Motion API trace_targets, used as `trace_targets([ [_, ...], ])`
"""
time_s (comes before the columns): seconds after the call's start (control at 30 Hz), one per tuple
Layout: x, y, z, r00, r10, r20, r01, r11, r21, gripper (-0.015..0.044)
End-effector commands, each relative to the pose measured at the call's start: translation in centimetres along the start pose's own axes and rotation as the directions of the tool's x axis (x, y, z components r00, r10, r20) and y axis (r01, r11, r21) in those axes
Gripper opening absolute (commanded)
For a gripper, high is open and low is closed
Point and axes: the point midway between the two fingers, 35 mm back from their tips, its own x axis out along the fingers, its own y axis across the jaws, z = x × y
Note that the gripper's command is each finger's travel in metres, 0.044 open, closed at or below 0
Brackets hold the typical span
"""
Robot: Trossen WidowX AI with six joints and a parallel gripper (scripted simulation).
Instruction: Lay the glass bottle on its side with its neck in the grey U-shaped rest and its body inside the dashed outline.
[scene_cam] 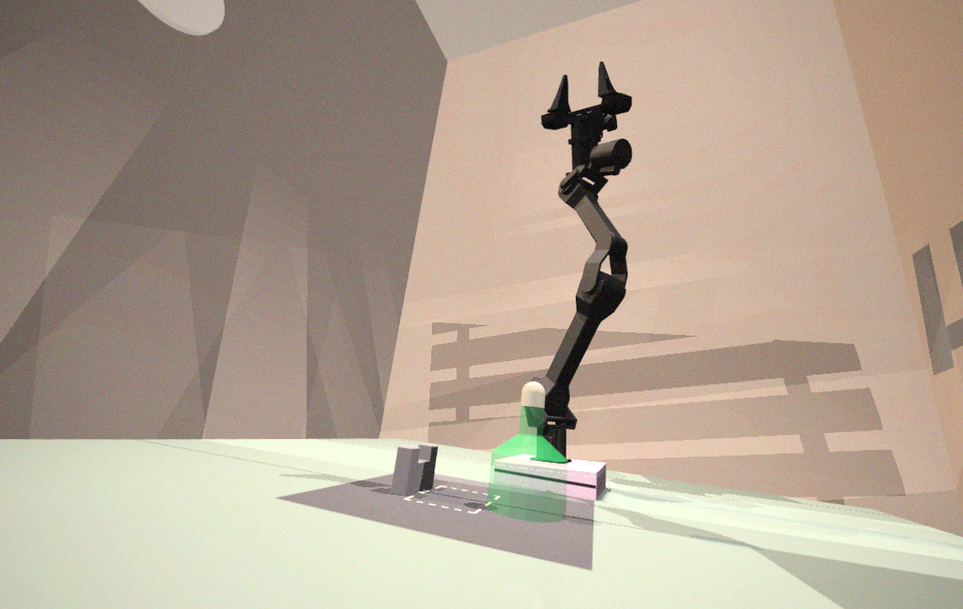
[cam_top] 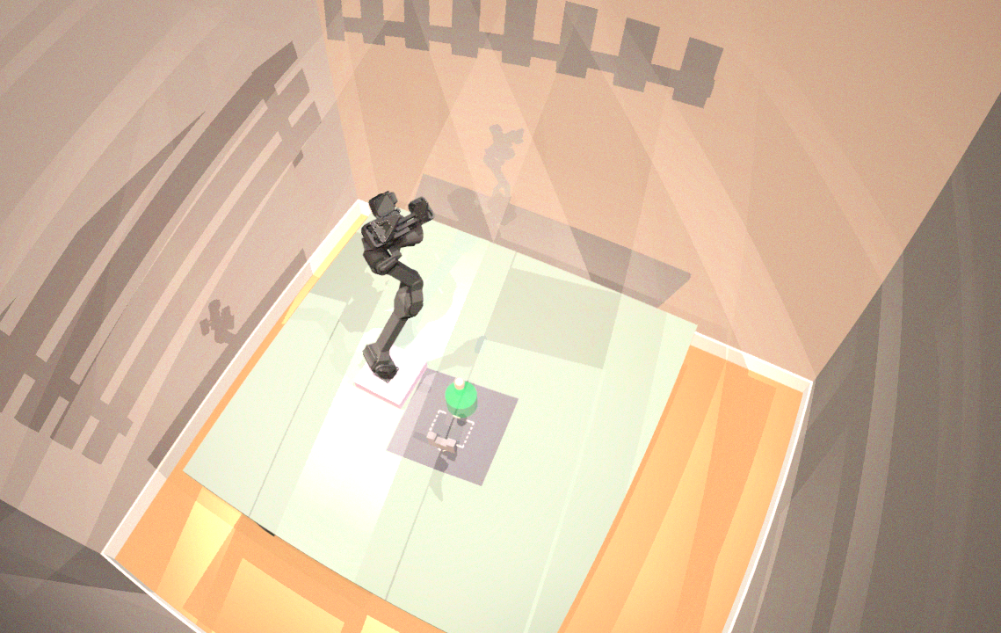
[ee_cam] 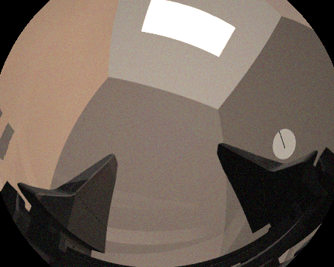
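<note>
Glass bottle (cam_top: 460, 399) (scene_cam: 529, 485): green, pale-topped, upright on the grey mat (cam_top: 492, 432) (scene_cam: 538, 541), not laid down. Top view: dashed outline (cam_top: 473, 432) (scene_cam: 439, 505) lies just beside the bottle, toward 7 o'clock; U-shaped rest (cam_top: 446, 444) (scene_cam: 405, 471) stands at the outline's far end from the bottle. Pink-white block (cam_top: 402, 393) (scene_cam: 588, 485) under the arm (cam_top: 409, 299) (scene_cam: 575, 348) sits at the bottle's 9 o'clock; gripper (cam_top: 402, 206) (scene_cam: 582, 69) (ee_cam: 167, 154) is well apart, toward 11 o'clock. Exterior view: outline at 9 o'clock of the bottle, rest beyond it; gripper high above, fingers pointing to 12 o'clock, spread wide, nothing between them. Wrist view: dark fingers at 8 and 4 o'clock, wide gap; bright panel (ee_cam: 189, 26) near 12, pale disc (ee_cam: 289, 144) at 3. Bottle out of this view.
</note>
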Motion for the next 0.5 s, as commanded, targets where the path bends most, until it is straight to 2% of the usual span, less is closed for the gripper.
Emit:
trace_targets([
  [0.0, -0.1, -0.1, 0.1, 1.000, -0.001, 0.002, 0.001, 1.000, 0.007, 0.0426],
  [0.23, -1.7, -4.4, 2.4, 0.991, -0.101, 0.083, 0.101, 0.995, 0.001, 0.0440],
  [0.47, -4.5, -12.0, 2.4, 0.953, -0.280, 0.117, 0.273, 0.959, 0.072, 0.0440],
])
